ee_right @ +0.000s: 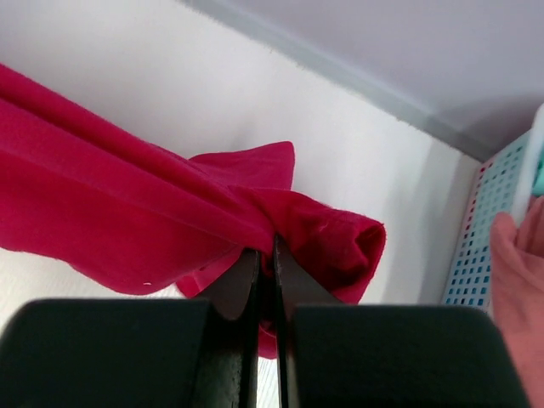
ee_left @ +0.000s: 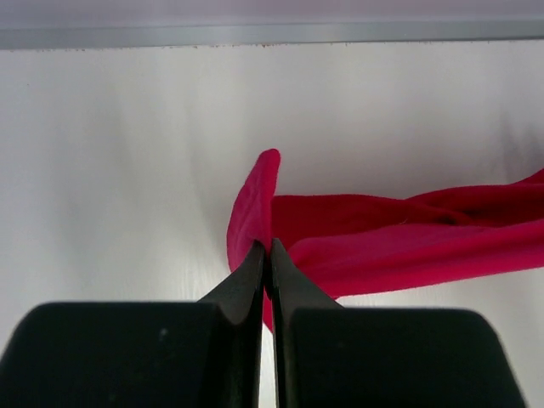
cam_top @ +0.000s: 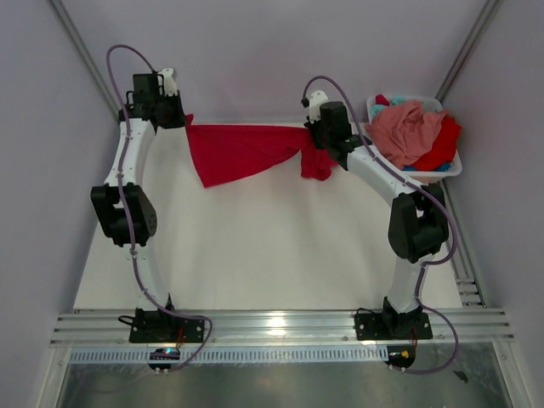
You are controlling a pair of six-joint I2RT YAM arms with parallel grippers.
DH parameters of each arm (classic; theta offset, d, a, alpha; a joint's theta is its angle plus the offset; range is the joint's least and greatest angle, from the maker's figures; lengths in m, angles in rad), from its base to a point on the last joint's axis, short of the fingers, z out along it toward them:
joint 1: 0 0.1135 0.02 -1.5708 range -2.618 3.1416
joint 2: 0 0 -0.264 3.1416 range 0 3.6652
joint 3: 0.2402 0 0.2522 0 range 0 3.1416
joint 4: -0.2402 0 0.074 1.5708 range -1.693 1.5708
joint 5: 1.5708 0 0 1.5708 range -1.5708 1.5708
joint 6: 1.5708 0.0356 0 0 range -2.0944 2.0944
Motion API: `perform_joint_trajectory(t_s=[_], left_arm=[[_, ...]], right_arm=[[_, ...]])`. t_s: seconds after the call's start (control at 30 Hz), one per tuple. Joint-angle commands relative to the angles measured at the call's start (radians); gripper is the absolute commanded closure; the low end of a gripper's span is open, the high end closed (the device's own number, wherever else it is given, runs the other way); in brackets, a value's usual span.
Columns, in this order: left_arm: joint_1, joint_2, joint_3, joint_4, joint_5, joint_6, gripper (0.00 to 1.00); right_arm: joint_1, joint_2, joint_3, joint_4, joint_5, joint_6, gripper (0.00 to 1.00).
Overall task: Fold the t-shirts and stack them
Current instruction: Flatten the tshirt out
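- Top external view: the table [cam_top: 255,255] is spanned along its far edge by the red shirt [cam_top: 242,149], which is stretched wide.
- The shirt is best lowered evenly and kept taut, so that it is laid flat.
- The basket [cam_top: 456,167], heaped with more shirts [cam_top: 408,132], is set just beside the right arm [cam_top: 399,183] and should be avoided.
- The left gripper [cam_top: 180,119] and right gripper [cam_top: 313,138] are each clamped on a shirt end.

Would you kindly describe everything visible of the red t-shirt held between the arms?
The red t-shirt is soft cloth, stretched across the far side of the table. The left gripper is shut on one end, the right gripper on the other, bunched end. Its middle hangs in a wide drape; whether it touches the table is unclear.
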Motion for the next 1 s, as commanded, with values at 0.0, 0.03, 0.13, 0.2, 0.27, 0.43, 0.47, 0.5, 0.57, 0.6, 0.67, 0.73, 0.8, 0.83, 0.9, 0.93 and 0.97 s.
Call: perform_joint_trajectory(t_s=[0.0,0.03,0.13,0.2,0.27,0.43,0.47,0.5,0.57,0.6,0.67,0.73,0.8,0.83,0.9,0.93,0.97], left_arm=[[0.046,-0.087,-0.049,0.272,-0.151,-0.041,1.00],[0.046,-0.078,-0.026,0.277,-0.159,-0.041,1.00],[0.046,0.020,0.226,0.184,-0.185,-0.021,1.00],[0.046,0.061,0.423,0.104,-0.186,0.001,1.00],[0.046,0.036,0.427,0.140,-0.185,0.001,1.00],[0.046,-0.115,0.282,0.150,-0.057,-0.050,1.00],[0.046,-0.168,0.214,0.130,-0.017,-0.054,1.00],[0.046,-0.196,0.168,0.095,0.014,-0.045,1.00],[0.046,-0.283,0.027,0.052,0.077,-0.038,1.00],[0.046,-0.314,-0.029,0.029,0.100,-0.015,1.00],[0.046,-0.377,-0.188,0.035,0.137,0.008,1.00],[0.046,-0.451,-0.268,0.050,0.136,0.040,1.00],[0.046,-0.466,-0.302,0.035,0.122,0.061,1.00],[0.046,-0.462,-0.296,0.021,0.122,0.073,1.00],[0.046,-0.437,-0.262,-0.026,0.139,0.082,1.00],[0.046,-0.428,-0.238,-0.042,0.151,0.082,1.00],[0.046,-0.416,-0.226,-0.071,0.171,0.082,1.00]], right_arm=[[-0.043,-0.083,-0.007,0.205,0.212,0.028,0.97],[-0.047,-0.067,0.022,0.198,0.217,0.020,0.97],[-0.062,-0.045,0.164,0.163,0.209,-0.006,0.97],[-0.077,-0.037,0.261,0.143,0.191,-0.012,0.97],[-0.080,-0.048,0.307,0.126,0.189,-0.026,0.97],[-0.080,-0.125,0.234,0.051,0.117,-0.009,0.97],[-0.080,-0.147,0.197,0.037,0.094,-0.006,0.97],[-0.079,-0.202,0.159,0.017,0.062,-0.006,0.97],[-0.080,-0.261,0.020,-0.023,-0.018,-0.012,0.97],[-0.079,-0.313,-0.020,-0.052,-0.045,-0.023,0.97],[-0.080,-0.362,-0.155,-0.069,-0.111,-0.037,0.97],[-0.079,-0.413,-0.232,-0.059,-0.115,-0.049,0.97],[-0.079,-0.428,-0.298,-0.058,-0.110,-0.077,0.97],[-0.080,-0.428,-0.308,-0.063,-0.105,-0.080,0.97],[-0.080,-0.419,-0.308,-0.087,-0.113,-0.092,0.97],[-0.080,-0.409,-0.299,-0.094,-0.115,-0.091,0.97],[-0.080,-0.401,-0.291,-0.101,-0.154,-0.087,0.97]])
